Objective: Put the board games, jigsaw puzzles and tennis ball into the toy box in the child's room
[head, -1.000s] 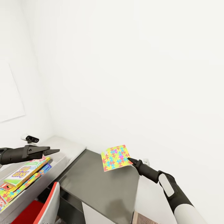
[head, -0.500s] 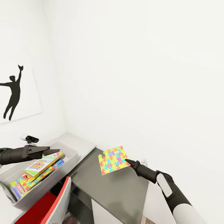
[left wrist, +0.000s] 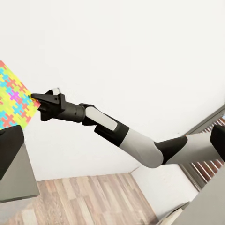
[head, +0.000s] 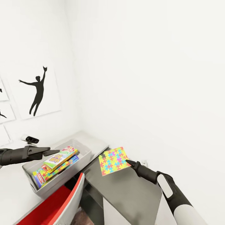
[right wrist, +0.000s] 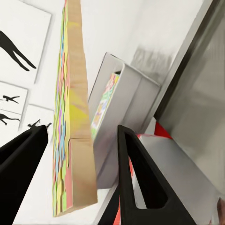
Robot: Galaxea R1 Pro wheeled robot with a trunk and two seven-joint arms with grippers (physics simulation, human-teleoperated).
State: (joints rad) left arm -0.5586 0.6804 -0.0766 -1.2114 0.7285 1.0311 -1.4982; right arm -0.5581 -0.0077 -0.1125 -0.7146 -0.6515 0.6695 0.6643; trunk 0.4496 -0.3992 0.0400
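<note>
I hold a jigsaw puzzle in the air beside the table, with the toy box off to my left.

From the head camera I see the pale table (head: 93, 142) in the corner, and on it the grey toy box (head: 84, 156) holding the board games (head: 57, 162) stacked flat. My right gripper (head: 128, 162) pinches one corner of the jigsaw puzzle (head: 114, 161), which hangs tilted over the lower dark cabinet (head: 131, 190), apart from the box. My left gripper (head: 53, 152) hovers over the box; it is open and empty.
</note>
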